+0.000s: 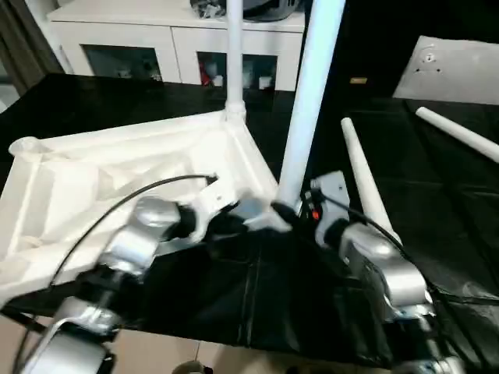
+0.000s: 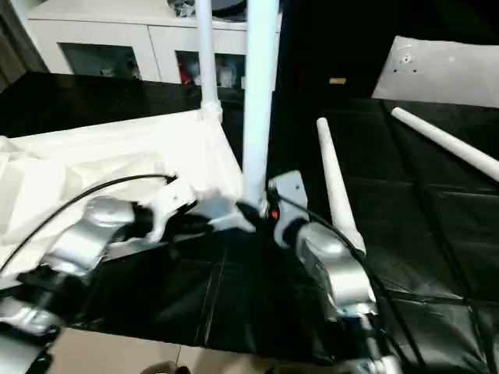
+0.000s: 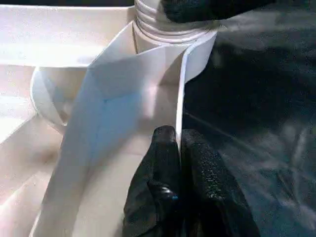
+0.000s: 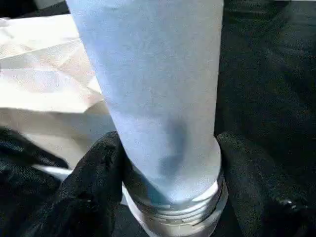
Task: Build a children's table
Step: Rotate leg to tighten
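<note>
The right gripper (image 4: 170, 163) clasps a leg (image 4: 148, 89) just above its threaded base, one black finger on each side. The right wrist view shows those threads; the head views show the leg standing upright at the tabletop's (image 1: 93, 179) near corner. The left gripper (image 3: 178, 168) pinches the tabletop's rim (image 3: 180, 98), fingers nearly together. A second leg (image 1: 234, 54) stands in the far corner. Two more legs (image 1: 362, 183) lie on the black table (image 1: 257, 304).

black table (image 1: 234, 296), tabletop (image 1: 93, 179), loose legs (image 1: 366, 187)
</note>
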